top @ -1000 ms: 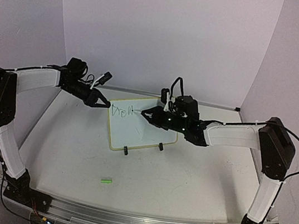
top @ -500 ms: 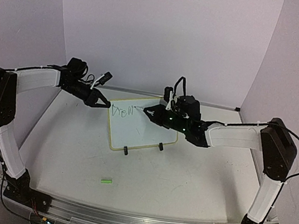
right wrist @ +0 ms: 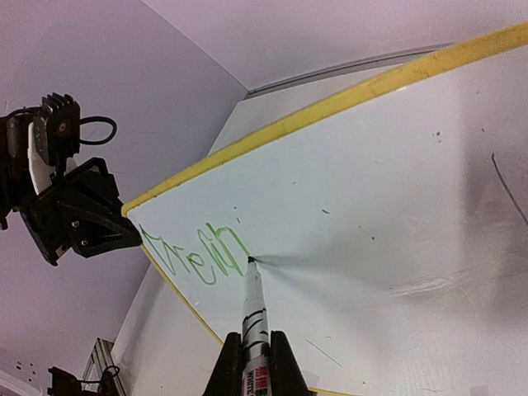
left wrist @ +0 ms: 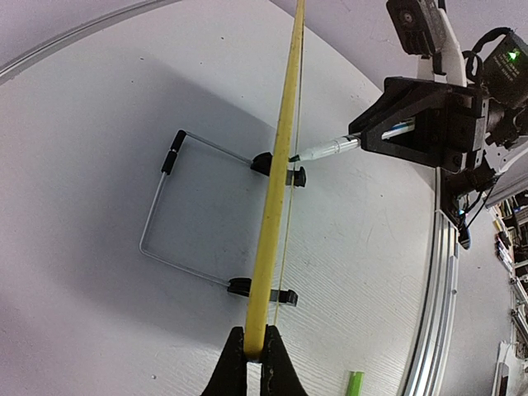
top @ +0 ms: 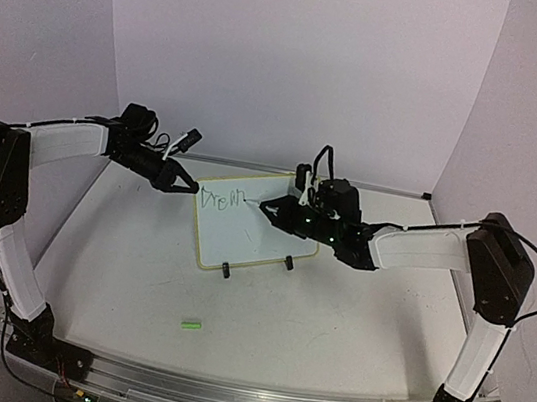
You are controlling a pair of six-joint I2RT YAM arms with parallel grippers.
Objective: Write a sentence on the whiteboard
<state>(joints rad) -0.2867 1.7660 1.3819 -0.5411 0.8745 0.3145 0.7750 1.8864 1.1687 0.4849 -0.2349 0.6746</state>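
The whiteboard [top: 262,232] stands tilted on two black feet mid-table; in the right wrist view its white face [right wrist: 371,190] fills much of the frame. My left gripper [top: 190,187] is shut on the yellow frame at the board's upper left corner [left wrist: 254,363]. My right gripper [top: 270,206] is shut on a white marker [right wrist: 253,318], whose tip touches the board just right of the green writing. The sentence [right wrist: 198,254] is one short green scrawled word near the top left corner. From the left wrist, the board shows edge-on [left wrist: 276,190], with the marker [left wrist: 326,149] meeting it.
A green marker cap [top: 190,325] lies on the table in front of the board, also in the left wrist view [left wrist: 354,384]. A wire stand [left wrist: 157,214] props the board from behind. Purple walls close in the table at back and sides.
The right gripper has shifted a little to the right along the board with the marker, and the green word has gained a stroke. The left arm has held still.
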